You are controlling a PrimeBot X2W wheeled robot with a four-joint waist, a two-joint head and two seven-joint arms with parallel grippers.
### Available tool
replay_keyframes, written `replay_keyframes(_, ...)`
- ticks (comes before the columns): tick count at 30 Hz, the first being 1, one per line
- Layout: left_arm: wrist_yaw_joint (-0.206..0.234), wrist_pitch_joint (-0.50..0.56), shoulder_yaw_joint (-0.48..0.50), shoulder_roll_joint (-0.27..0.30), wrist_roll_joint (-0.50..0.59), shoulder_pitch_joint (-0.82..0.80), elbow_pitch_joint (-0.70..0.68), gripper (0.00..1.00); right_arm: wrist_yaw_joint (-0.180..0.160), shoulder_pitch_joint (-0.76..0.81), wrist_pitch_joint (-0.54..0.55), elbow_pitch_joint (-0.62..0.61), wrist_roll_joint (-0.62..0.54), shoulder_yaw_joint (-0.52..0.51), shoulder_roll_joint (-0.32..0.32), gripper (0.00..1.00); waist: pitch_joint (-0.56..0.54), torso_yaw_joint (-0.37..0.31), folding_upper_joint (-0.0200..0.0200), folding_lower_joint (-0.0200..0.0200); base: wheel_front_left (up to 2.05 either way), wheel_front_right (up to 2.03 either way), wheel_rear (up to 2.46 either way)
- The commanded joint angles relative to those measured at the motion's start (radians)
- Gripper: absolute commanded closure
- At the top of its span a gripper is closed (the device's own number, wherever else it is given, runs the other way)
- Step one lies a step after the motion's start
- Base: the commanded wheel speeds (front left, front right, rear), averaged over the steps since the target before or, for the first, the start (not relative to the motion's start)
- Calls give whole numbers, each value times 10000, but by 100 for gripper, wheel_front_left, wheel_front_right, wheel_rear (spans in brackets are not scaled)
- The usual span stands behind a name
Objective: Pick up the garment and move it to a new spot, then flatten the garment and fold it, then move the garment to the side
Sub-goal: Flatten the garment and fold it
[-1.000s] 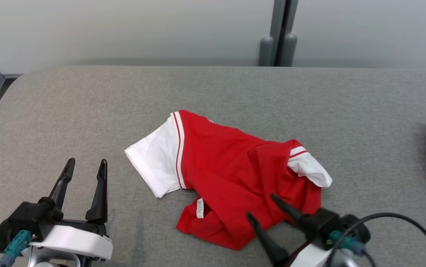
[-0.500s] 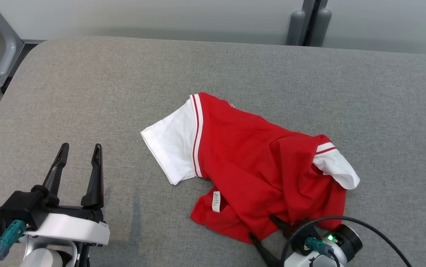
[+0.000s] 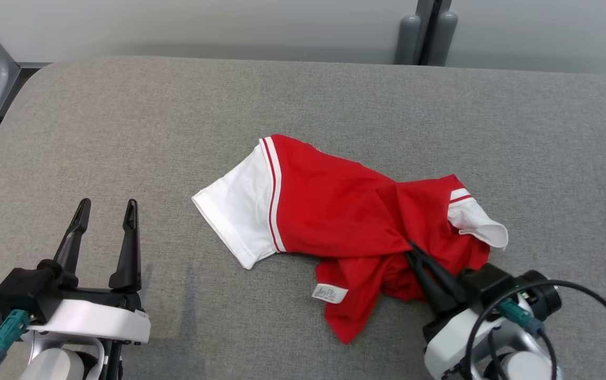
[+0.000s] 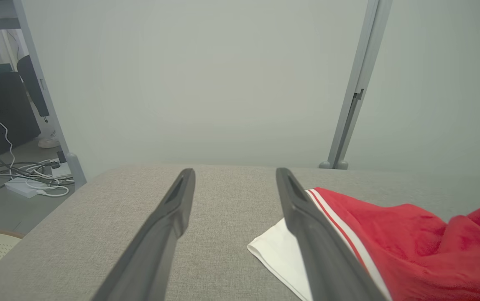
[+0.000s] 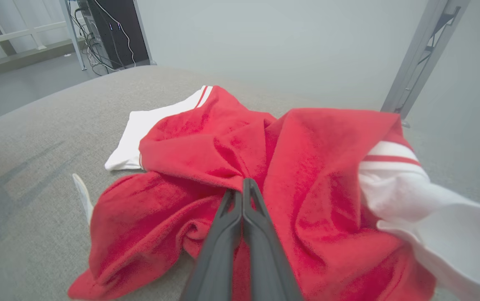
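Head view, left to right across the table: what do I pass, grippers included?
Left gripper, fingers open → white sleeve of the garment → label → right gripper, fingers shut on the red cloth → second white sleeve.

No wording is showing clearly enough to read. A white tag (image 3: 330,293) is lying at the hem of the shirt (image 3: 334,211), toward the near edge of the table (image 3: 123,132); any print it is carrying is coming through too small to make out.
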Motion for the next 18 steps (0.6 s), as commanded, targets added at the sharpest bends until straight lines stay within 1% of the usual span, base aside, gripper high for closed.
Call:
replay_keyframes(1, 60, -53, 69, 78, 59, -39, -13, 0, 1, -102, 47, -502, -120, -397, -151, 100, -13, -91, -1, 0, 0, 0, 0)
replay_keyframes(2, 60, -53, 69, 78, 59, -39, -13, 0, 1, -102, 47, -502, -120, -397, -151, 100, -13, -91, -1, 0, 0, 0, 0)
replay_keyframes(7, 89, -85, 97, 88, 84, -52, -70, 0, 3, -184, 360, -1623, -453, -1326, -406, 100, 29, -219, -1, 0, 0, 0, 0)
replay_keyframes(11, 100, -85, 68, 71, 112, -115, -106, 0, 3, -453, 587, -2140, -581, -1963, -643, 100, 89, -273, -1, 0, 0, 0, 0)
replay_keyframes(14, 90, -95, 29, 50, 125, -170, -117, 0, 3, -763, 684, -2090, -466, -1941, -734, 100, 133, -289, -1, 0, 0, 0, 0)
replay_keyframes(18, 29, -105, -60, -17, 143, -286, -117, 0, 3, -1165, 651, -1457, -214, -1384, -615, 100, 259, -286, -1, 0, 0, 0, 0)
